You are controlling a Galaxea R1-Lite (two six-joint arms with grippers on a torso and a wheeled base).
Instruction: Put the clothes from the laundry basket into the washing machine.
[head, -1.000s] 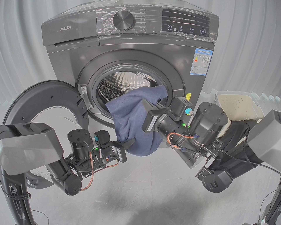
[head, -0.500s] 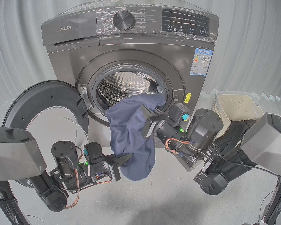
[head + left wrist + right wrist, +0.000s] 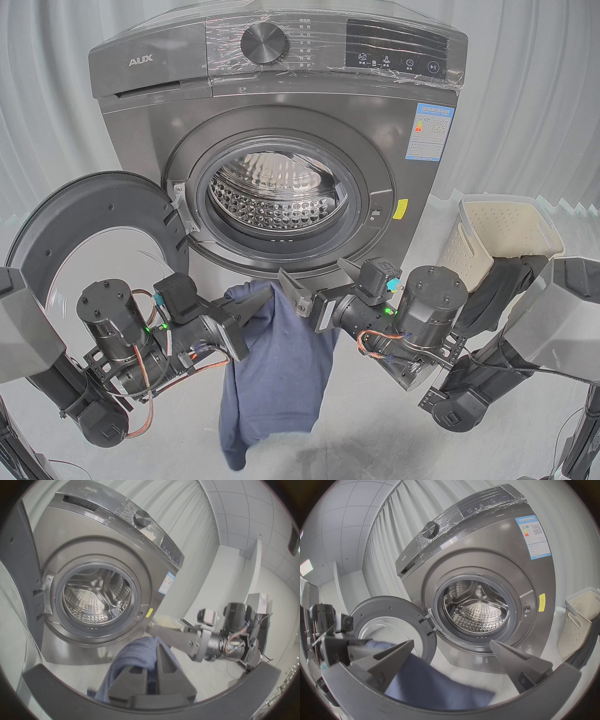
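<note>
1. Blue cloth (image 3: 281, 369) hangs free in front of the washer (image 3: 156, 125), below the drum (image 3: 275, 194) mouth. Its tail is low toward the floor and no part rests on the lip.
2. Left claw (image 3: 253, 301) is clamped on the cloth's top fold (in the left wrist view both fingers (image 3: 162, 667) pinch it).
3. Right claw (image 3: 319, 281) sits just beside the left one, jaws wide apart with nothing between them.
4. Change: a second ago the cloth lay draped over the drum lip, with the right claw at its upper part and the left claw at its lower edge. Half a second ago it was sagging. Now it is off the lip altogether, and the right claw has let go and dropped below the mouth.
5. Meaning: the drum looks bare, so this piece is not loaded. My read is that the attempt slipped back. The cloth needs lifting to the mouth again, and its long hanging tail may catch on the lip.
6. Basket (image 3: 475, 250) stands to the right with a dark cloth (image 3: 500, 284) over its rim, not yet loaded. Door (image 3: 81, 212) stands open to the left.
</note>
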